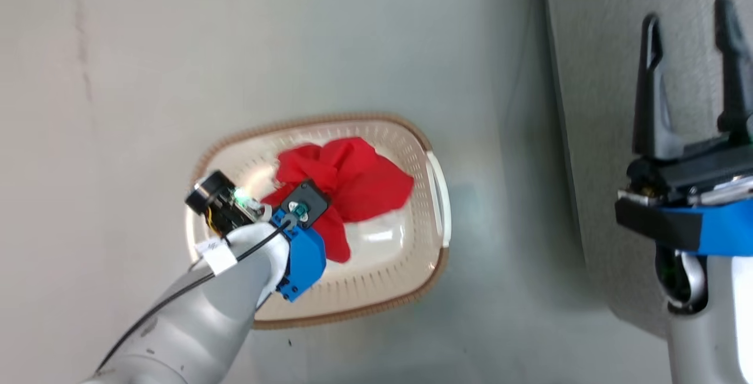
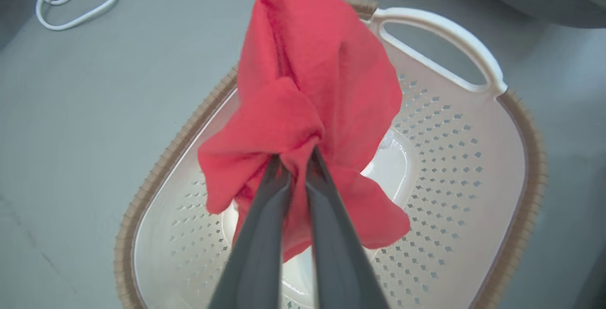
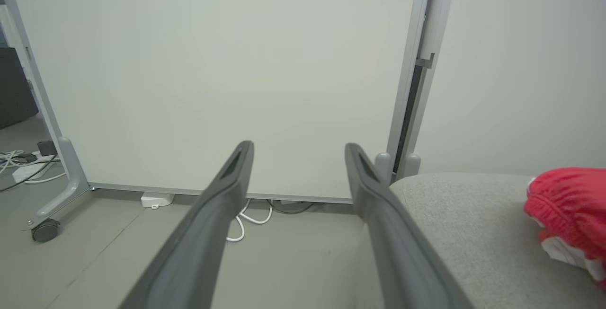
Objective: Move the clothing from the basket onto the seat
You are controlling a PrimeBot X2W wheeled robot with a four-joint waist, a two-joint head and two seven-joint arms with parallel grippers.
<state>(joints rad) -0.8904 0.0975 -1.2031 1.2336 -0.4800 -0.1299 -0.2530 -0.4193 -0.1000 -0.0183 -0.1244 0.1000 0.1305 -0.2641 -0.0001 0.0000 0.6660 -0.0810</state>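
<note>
Left gripper [image 2: 296, 157] is clamped on red garment [image 2: 322, 63] bunched beyond its tips over basket [image 2: 473, 167]; sofa [image 1: 600, 78] lies to its right, beside the spread-fingered right gripper [image 1: 688, 25].

Floor [image 1: 353, 37]: smooth grey under me, with a thin dark crack line [image 1: 79, 31] at my far left.
Panel [image 3: 213, 63]: a large white board ahead of my right wrist, in a pale grey frame that stands on a caster [image 3: 45, 230].
Wall [image 3: 521, 63]: plain off-white, to the right of the panel.
Cords: one white looped cord [image 2: 75, 1] lies on the floor; a second white cord [image 3: 251, 219] curls below the panel's lower edge.
Seat [image 3: 473, 233]: grey fabric with a rounded edge, next to the panel's right post.
Light: soft and even, with faint shadows on the floor.
</note>
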